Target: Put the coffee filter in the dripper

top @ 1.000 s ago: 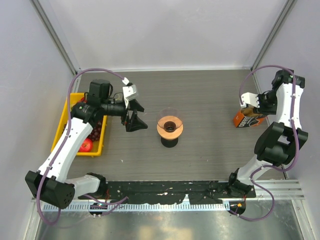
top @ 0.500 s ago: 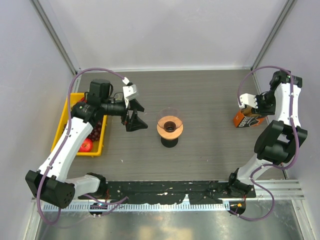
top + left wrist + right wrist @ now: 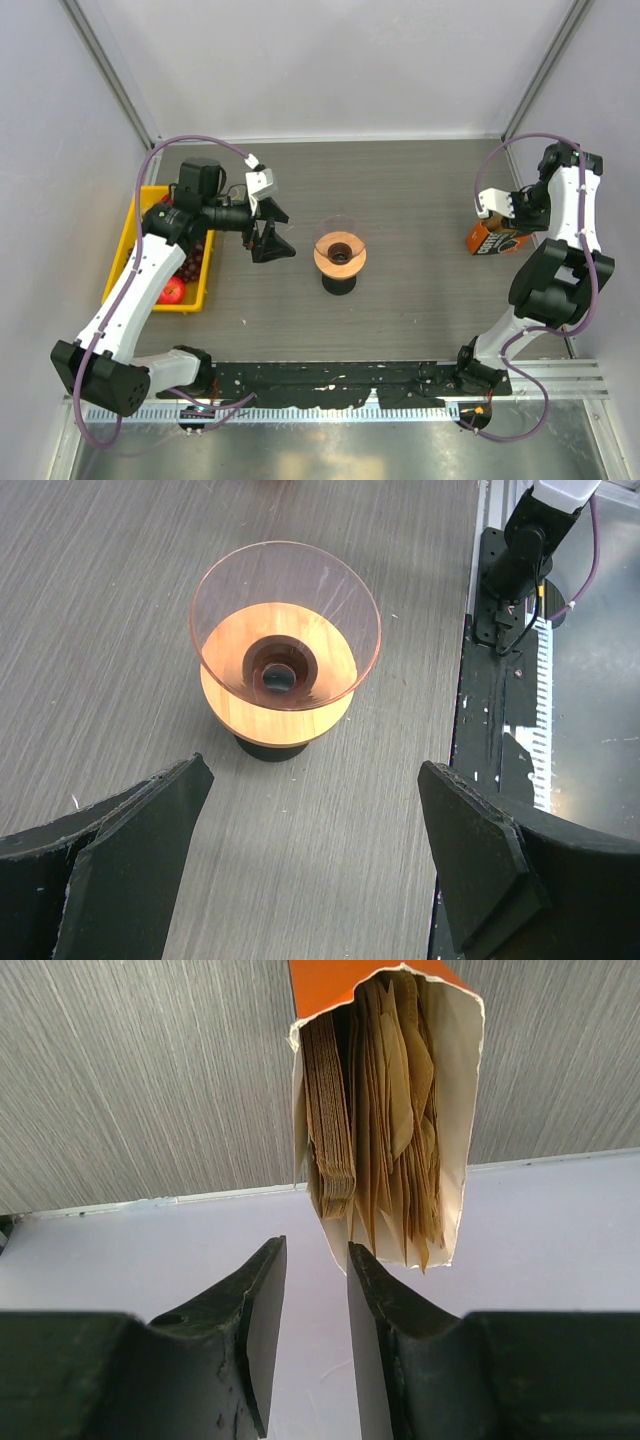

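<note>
The dripper is an orange-brown funnel with a clear cone on a black base, mid-table; it also shows in the left wrist view, and no filter is in it. My left gripper is wide open and empty, just left of the dripper, with only table between its fingers. The coffee filters are tan papers stacked in an open orange box at the right. My right gripper hovers at the box's open end; its jaws stand a narrow gap apart with nothing between them.
A yellow tray with red items stands at the left edge, under the left arm. White walls enclose the table on three sides. A black rail runs along the near edge.
My right arm has shifted slightly, above the box. The left arm and the dripper have not moved.
</note>
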